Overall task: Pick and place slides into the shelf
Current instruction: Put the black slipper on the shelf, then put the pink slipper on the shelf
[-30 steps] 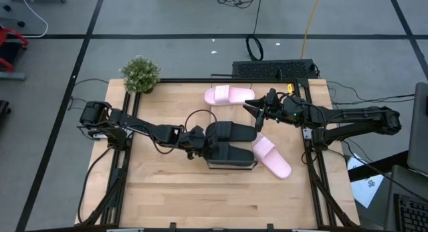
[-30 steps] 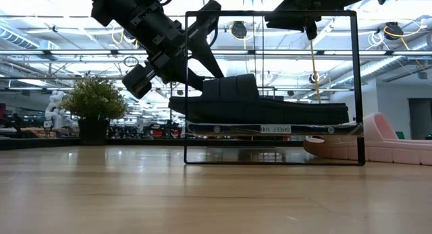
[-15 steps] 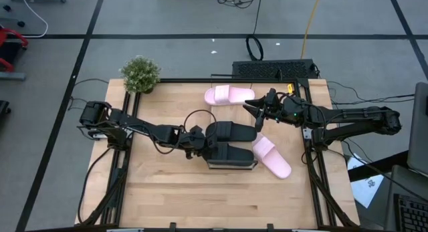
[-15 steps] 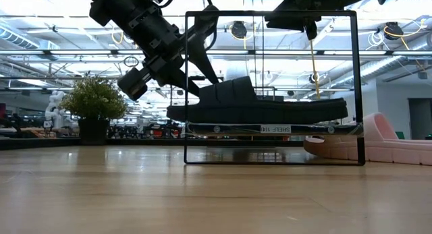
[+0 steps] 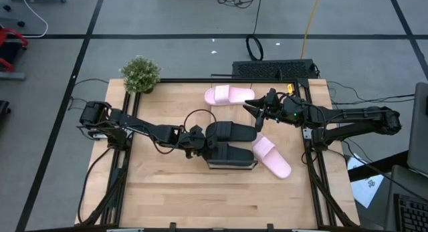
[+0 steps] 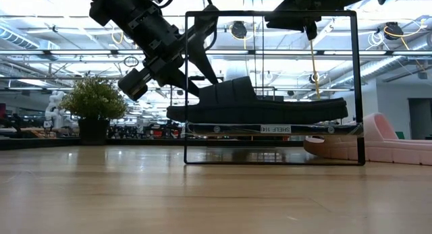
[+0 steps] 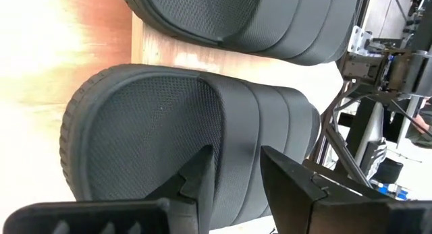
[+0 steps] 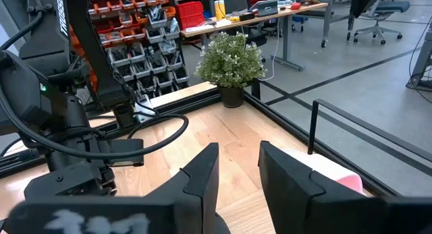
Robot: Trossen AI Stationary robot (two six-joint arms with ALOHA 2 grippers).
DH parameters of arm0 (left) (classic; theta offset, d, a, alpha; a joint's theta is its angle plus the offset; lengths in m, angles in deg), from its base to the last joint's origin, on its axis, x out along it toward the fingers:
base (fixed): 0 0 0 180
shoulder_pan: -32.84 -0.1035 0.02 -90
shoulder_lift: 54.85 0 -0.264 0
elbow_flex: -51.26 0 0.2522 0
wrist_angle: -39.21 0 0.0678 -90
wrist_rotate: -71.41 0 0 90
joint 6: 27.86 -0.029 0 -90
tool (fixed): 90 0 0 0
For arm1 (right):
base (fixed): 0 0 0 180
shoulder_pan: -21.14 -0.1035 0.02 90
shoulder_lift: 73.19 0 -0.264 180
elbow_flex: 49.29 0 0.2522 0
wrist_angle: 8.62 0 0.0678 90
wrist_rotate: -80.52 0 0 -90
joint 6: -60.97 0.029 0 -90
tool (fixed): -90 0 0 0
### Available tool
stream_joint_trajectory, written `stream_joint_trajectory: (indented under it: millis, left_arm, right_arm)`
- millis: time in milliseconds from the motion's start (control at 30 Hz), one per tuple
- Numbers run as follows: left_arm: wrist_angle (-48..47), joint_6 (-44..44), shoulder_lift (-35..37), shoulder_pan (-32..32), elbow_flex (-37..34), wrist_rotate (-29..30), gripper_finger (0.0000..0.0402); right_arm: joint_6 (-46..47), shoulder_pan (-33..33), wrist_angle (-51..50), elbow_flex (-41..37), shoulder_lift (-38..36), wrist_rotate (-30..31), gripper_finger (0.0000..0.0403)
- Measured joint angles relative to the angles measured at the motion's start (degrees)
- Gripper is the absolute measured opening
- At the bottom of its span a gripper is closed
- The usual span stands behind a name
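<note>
Two black slides lie side by side on the shelf (image 5: 232,164), a pale slatted rack in a thin black frame (image 6: 356,85). My left gripper (image 5: 208,144) comes from the table's left and is shut on the near black slide (image 5: 234,153); the far black slide (image 5: 229,130) lies beside it. One pink slide (image 5: 229,95) rests sole-down near the far edge. The other pink slide (image 5: 272,156) lies right of the shelf. My right gripper (image 5: 253,111) hovers open between the far pink slide and the shelf. My left gripper pinches the near black slide by its strap (image 7: 237,168), at the edge facing the toe. One finger (image 7: 200,172) lies inside on the footbed, the other (image 7: 287,174) outside over the strap. It slants down from the table's left. The slide (image 6: 256,107) sits about level over the slats; whether its sole touches them, I cannot tell.
A potted plant (image 5: 140,73) stands at the table's far left corner. The shelf's tall metal frame surrounds the black slides. Bare tabletop (image 5: 200,198) stretches along the near edge. Cables and a dark box lie on the floor beyond the far edge.
My left gripper tipped down a little, and the held black slide's toe end sank and slid slightly toward the table's left. The slide now lies flatter over the slats. In the last half second nothing moved.
</note>
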Motion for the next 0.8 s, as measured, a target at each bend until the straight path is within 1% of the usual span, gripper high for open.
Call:
stream_joint_trajectory:
  millis: [333,467,600,700,767,800]
  left_arm:
    - [-0.12,-0.66,0.05,0.00,0.01,0.07,0.0115]
    - [-2.72,-1.19,2.28,0.00,0.08,0.35,0.0115]
    - [-12.67,-2.55,8.67,-0.11,0.08,2.53,0.0115]
    - [-24.46,-1.63,15.41,0.05,0.00,3.13,0.0115]
    - [-27.89,-0.10,19.93,0.67,0.02,6.14,0.0115]
    - [-29.99,0.02,22.43,1.21,0.00,8.59,0.0115]
  right_arm:
    - [0.00,0.00,-0.76,0.00,0.00,0.00,0.0095]
    - [0.00,0.00,-1.23,0.00,0.01,-0.01,0.0095]
    - [0.00,0.00,-1.29,0.00,0.01,-0.01,0.0095]
    - [0.00,0.00,-1.33,0.00,0.02,-0.01,0.0095]
    - [-0.72,0.00,-1.75,0.00,0.02,0.00,0.0095]
    - [-1.49,0.00,-1.88,0.00,0.02,0.02,0.0095]
